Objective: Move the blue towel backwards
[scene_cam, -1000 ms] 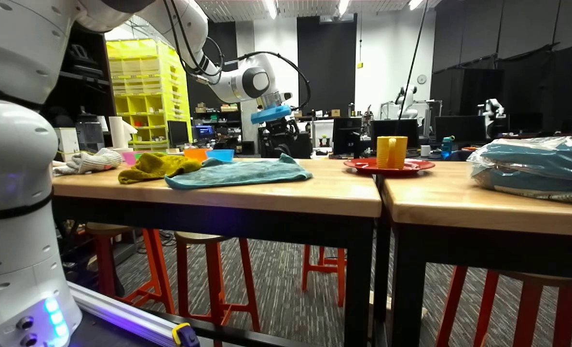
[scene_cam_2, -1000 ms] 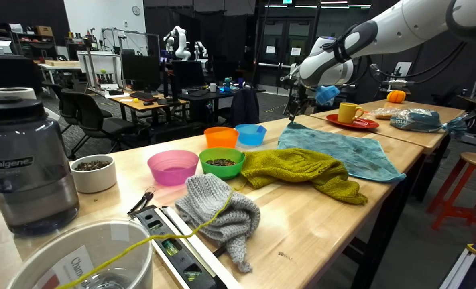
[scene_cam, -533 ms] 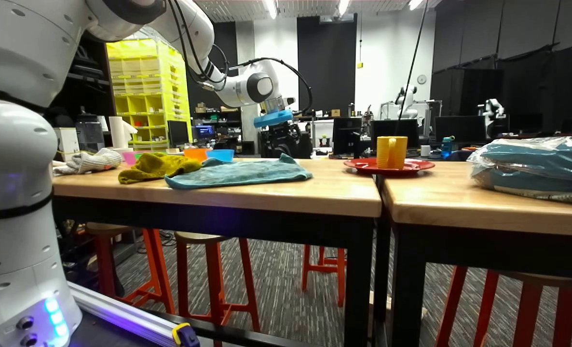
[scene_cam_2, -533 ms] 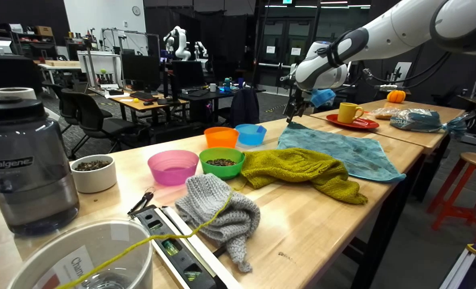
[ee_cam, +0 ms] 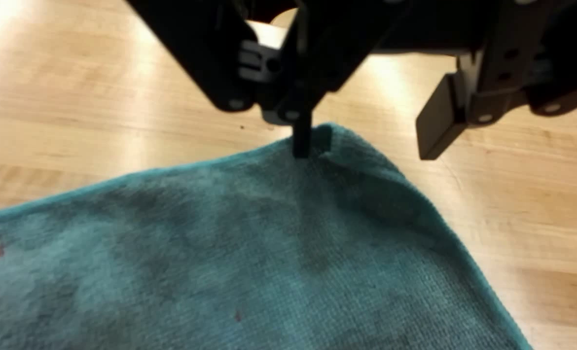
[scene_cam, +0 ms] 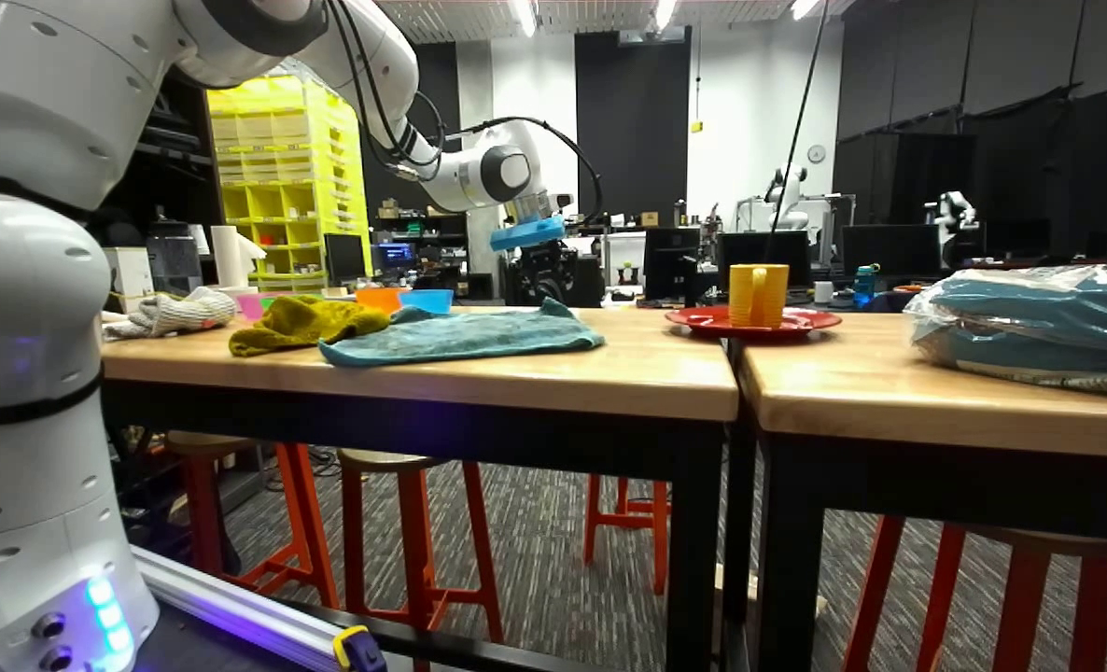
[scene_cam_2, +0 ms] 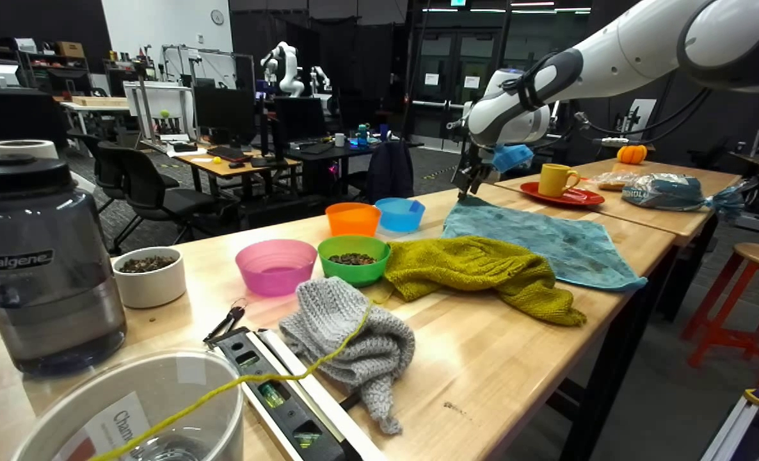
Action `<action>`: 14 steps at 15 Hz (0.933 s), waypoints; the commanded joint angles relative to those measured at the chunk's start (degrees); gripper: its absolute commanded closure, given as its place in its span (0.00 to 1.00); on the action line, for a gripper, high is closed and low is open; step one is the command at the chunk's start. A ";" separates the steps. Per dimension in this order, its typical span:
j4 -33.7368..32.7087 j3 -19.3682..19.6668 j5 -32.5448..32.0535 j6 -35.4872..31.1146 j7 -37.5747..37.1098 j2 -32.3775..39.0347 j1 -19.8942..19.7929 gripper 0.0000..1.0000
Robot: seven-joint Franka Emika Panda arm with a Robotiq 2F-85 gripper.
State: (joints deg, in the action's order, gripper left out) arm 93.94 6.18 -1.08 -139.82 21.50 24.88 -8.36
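The blue towel lies spread on the wooden table, with one corner raised. It shows in an exterior view beyond the mustard cloth and fills much of the wrist view. My gripper is open and empty over the folded far corner of the towel. In the wrist view one finger overlaps the towel near that corner, and the other finger is over bare wood. In an exterior view the gripper is just above the corner; whether it touches the cloth I cannot tell.
A mustard cloth lies beside the towel. Orange, blue, green and pink bowls stand nearby. A red plate with a yellow mug stands past the towel. A grey knitted cloth lies nearer the camera.
The arm has lowered, and my gripper has come down closer to the towel's far corner, with a small sideways shift. The towel and other objects have not moved.
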 commanded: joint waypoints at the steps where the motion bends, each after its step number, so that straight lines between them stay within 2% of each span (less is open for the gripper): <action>1: -1.42 -0.30 -2.07 0.78 -2.86 0.59 -0.47 0.72; 5: -0.57 -0.01 -2.57 -1.34 -5.27 0.06 -0.41 0.99; 14: 4.15 -0.96 -0.96 -11.39 -6.65 -6.43 -0.81 1.00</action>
State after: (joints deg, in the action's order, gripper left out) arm 94.06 6.33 -2.20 -148.37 15.33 23.60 -8.39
